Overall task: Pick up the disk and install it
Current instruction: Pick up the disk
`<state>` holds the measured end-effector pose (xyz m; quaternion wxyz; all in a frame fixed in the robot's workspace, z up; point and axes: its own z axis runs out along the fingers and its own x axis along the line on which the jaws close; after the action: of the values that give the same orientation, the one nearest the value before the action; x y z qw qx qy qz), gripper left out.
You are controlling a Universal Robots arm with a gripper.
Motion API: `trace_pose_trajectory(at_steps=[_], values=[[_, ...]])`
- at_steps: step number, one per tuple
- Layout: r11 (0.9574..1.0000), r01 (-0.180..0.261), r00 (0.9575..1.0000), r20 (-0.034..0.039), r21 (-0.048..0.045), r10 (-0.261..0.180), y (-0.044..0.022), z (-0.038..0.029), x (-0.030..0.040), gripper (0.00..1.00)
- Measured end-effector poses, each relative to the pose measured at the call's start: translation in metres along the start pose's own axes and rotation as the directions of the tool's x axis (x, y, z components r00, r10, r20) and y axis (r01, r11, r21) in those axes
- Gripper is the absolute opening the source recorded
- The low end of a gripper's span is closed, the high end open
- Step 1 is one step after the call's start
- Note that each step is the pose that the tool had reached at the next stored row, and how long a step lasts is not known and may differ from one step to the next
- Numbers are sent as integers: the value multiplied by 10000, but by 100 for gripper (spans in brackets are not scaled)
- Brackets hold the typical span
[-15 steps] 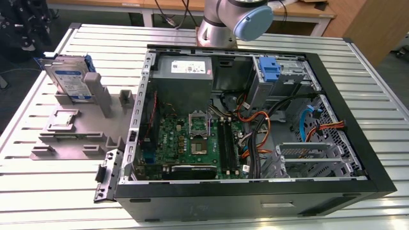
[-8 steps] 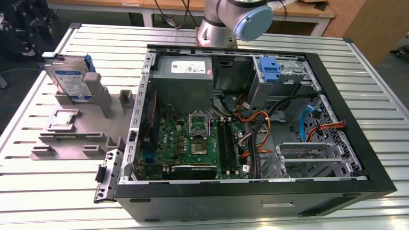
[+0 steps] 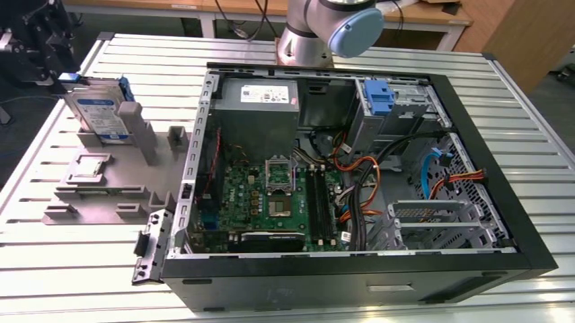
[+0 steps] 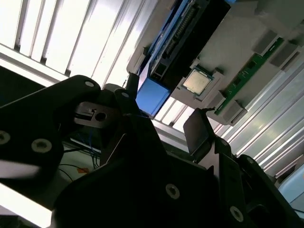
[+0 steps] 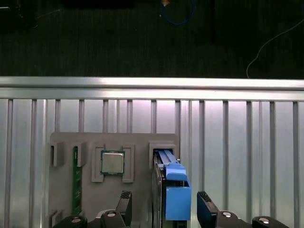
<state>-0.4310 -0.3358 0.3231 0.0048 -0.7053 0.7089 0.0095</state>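
The disk stands on edge in a grey holder at the exterior view's left, its blue-and-white label facing out. Its blue rail shows in both wrist views, as does its blue end. My gripper hangs just above the disk's top edge. It is open, with one dark fingertip on each side of the disk and a visible gap on both sides. In the second wrist view the gripper straddles the blue end the same way.
The grey holder also carries a processor chip and a green memory stick. An open computer case lies on the slatted metal table, with a blue latch at its drive bay. The arm's base stands behind the case.
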Motion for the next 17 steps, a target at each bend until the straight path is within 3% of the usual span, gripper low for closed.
trace_pose_trajectory(at_steps=[11, 17], values=[[10000, 53, 10000, 5, 32, -53, 25, 135, -30, 65], [9996, 134, 9999, 3, 234, -134, 39, 204, -47, 65]])
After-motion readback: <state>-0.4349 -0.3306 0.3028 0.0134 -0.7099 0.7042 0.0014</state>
